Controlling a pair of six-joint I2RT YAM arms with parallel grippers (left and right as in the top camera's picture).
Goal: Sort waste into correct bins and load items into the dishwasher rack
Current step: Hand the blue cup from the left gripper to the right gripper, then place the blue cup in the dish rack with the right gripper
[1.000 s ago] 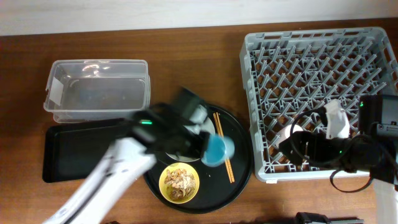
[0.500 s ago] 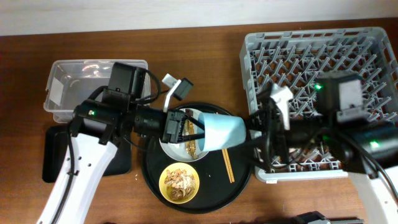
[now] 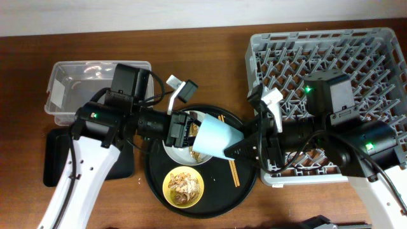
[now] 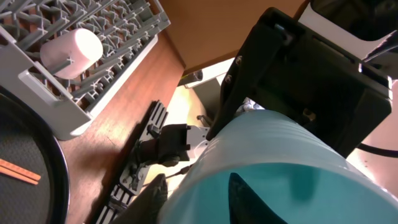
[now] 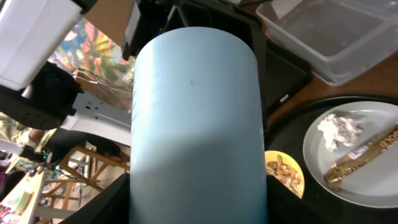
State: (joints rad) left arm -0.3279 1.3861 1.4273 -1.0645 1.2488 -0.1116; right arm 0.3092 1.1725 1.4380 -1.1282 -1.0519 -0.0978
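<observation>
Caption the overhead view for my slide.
Left gripper and right gripper flank a light-blue cup held sideways above the round black tray.

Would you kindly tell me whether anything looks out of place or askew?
Nothing looks spilled or broken. The pink cup looks tipped on its side near a corner of the dishwasher rack, and the light-blue cup is held sideways above the white plate.

Light-blue cup (image 3: 216, 138) sideways above white plate (image 5: 373, 177)
</observation>
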